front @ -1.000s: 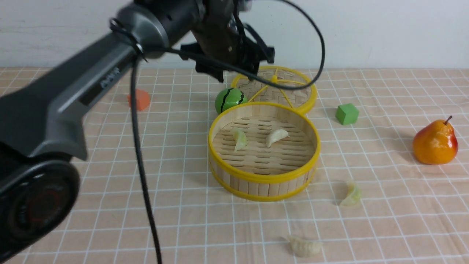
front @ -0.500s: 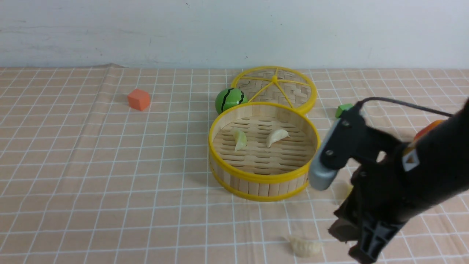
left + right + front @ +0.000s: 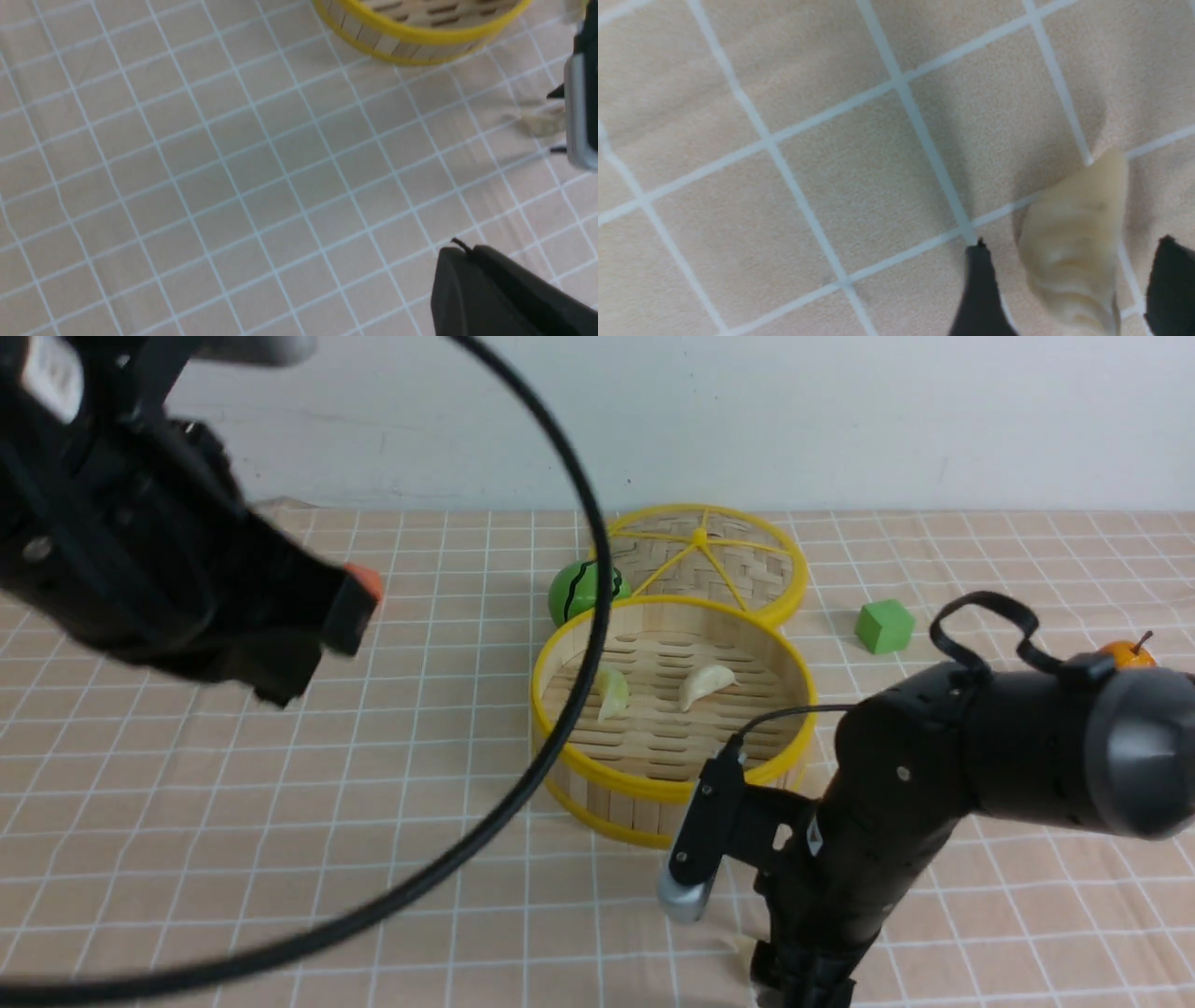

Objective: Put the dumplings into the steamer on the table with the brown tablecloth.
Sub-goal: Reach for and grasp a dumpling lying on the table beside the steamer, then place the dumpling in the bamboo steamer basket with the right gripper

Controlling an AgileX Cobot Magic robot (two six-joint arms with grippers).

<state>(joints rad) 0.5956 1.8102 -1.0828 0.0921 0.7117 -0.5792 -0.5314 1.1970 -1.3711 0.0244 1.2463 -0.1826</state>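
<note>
Two dark jaws of the right gripper [image 3: 1073,284] stand wide apart just above the brown tablecloth [image 3: 808,140], one on each side of a pale dumpling [image 3: 1069,252] lying on the cloth; nothing is gripped yet. Beyond the right arm sits the steamer [image 3: 672,608], with a greenish dumpling [image 3: 611,692] and a cream dumpling [image 3: 707,683] resting on its slatted floor. Far to the left, the left gripper [image 3: 467,270] is closed, away from the work. The task looks about halfway: this dumpling needs lifting in, and any further one is hidden behind the arm.
</note>
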